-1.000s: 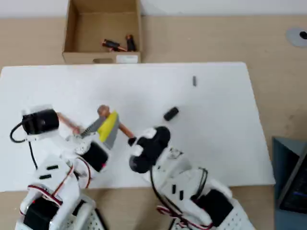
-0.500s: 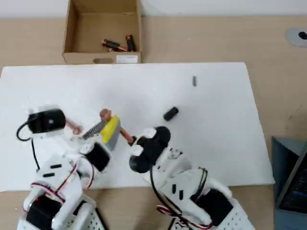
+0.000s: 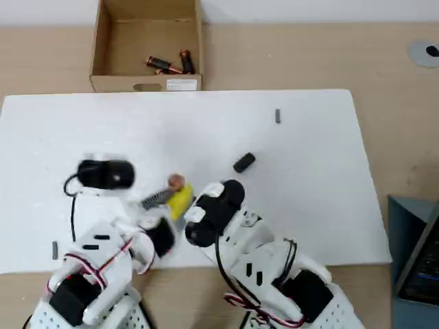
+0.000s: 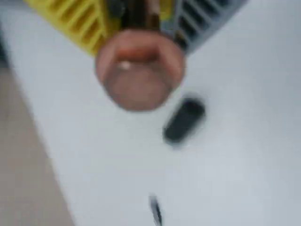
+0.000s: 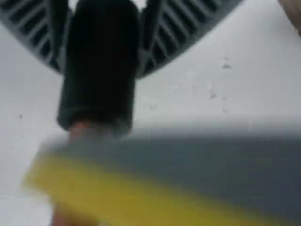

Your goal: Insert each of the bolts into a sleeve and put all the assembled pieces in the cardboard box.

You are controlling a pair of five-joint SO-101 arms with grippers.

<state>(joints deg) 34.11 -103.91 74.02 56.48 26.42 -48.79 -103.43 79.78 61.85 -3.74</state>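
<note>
Left hand (image 3: 170, 197) is shifting right toward right hand (image 5: 101, 47), clamping a copper bolt (image 4: 139, 70). Right hand is gripping a black sleeve (image 5: 99, 80); spare sleeve (image 3: 244, 163) is lying on surface (image 3: 309, 205)

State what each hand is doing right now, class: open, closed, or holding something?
Left hand: closed on a copper bolt.
Right hand: closed on a black sleeve.

Overhead on table (image 3: 309, 205), wrists close, sharing bolt (image 3: 176, 181)
</note>
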